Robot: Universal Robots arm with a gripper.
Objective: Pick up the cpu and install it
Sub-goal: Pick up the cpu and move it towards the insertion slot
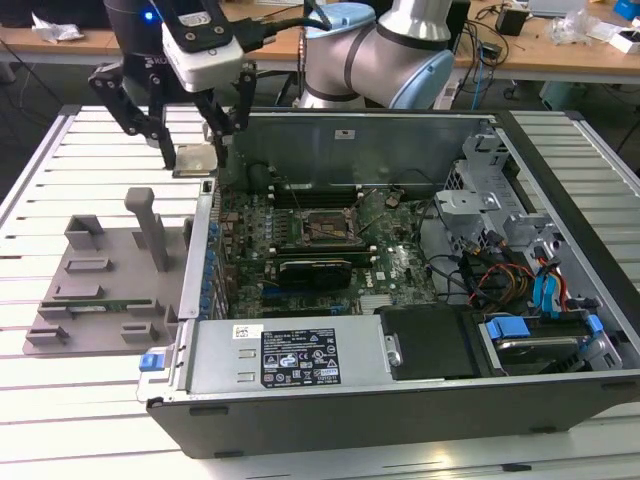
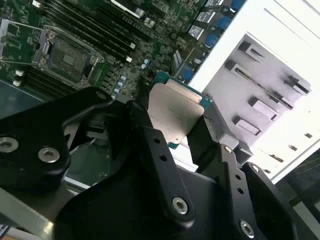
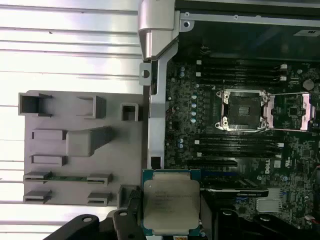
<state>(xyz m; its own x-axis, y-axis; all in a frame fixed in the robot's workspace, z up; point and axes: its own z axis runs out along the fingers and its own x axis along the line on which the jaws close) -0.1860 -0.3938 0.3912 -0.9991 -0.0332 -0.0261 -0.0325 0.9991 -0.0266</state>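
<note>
The gripper is seen clamped on the cpu, which is pinched by two opposite edges. In the exterior view the chip is held in the air over the far end of the open computer case's left wall, between the grey fixture tray on the exterior view's left and the motherboard.

The chip is judged light, stiff and flat, with a smooth metal lid. Its underside contacts are likely fragile, so an edge grip is favoured.

Inside the case, the socket is shown empty with its frame swung open. A thin green board is seated in one tray slot.
</note>
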